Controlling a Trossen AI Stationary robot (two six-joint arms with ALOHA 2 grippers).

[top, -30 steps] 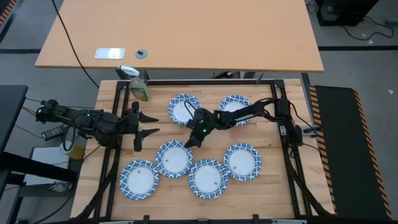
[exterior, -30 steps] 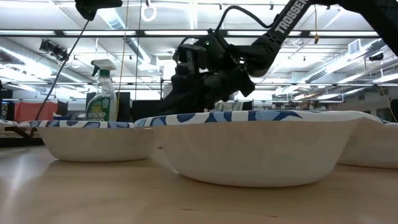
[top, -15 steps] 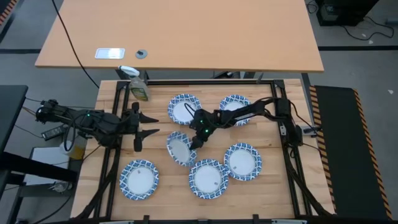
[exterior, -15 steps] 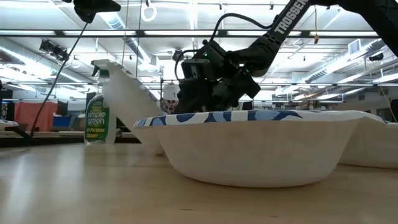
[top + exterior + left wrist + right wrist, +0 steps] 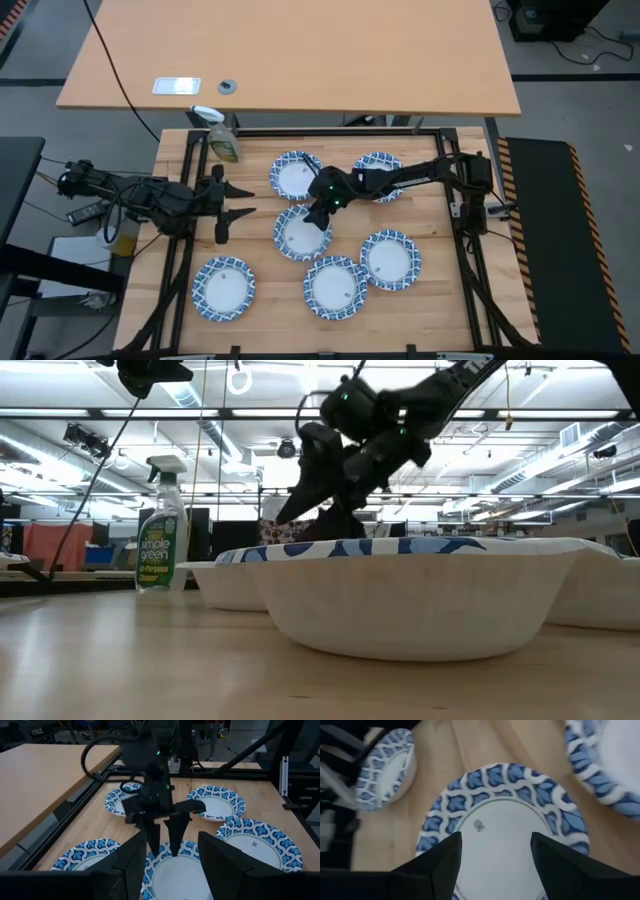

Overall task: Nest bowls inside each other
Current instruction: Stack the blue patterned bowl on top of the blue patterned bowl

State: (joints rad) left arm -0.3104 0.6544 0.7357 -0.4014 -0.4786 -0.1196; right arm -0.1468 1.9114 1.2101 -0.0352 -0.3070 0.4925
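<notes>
Six white bowls with blue patterned rims lie right side up on the wooden table, each on its own base. One bowl (image 5: 302, 233) (image 5: 500, 827) lies flat near the middle. My right gripper (image 5: 316, 216) (image 5: 164, 851) hangs open just above its far rim, fingers slanting down, touching nothing. The others are at the far left (image 5: 297, 176), the far right (image 5: 378, 172) partly under my right arm, the near left (image 5: 225, 288), the near middle (image 5: 337, 286) and the near right (image 5: 389, 259). My left gripper (image 5: 250, 199) waits open at the table's left.
A spray bottle (image 5: 222, 140) (image 5: 163, 525) with a yellow-green label stands at the table's far left corner. A black frame (image 5: 470, 250) runs round the table's edges. A bare strip of table lies between my left gripper and the middle bowl.
My right gripper tipped the middle bowl up by its far rim and drew it toward the table's far right. It then opened, let go and rose. The bowl has dropped flat again, a little farther from the near left bowl than before.
</notes>
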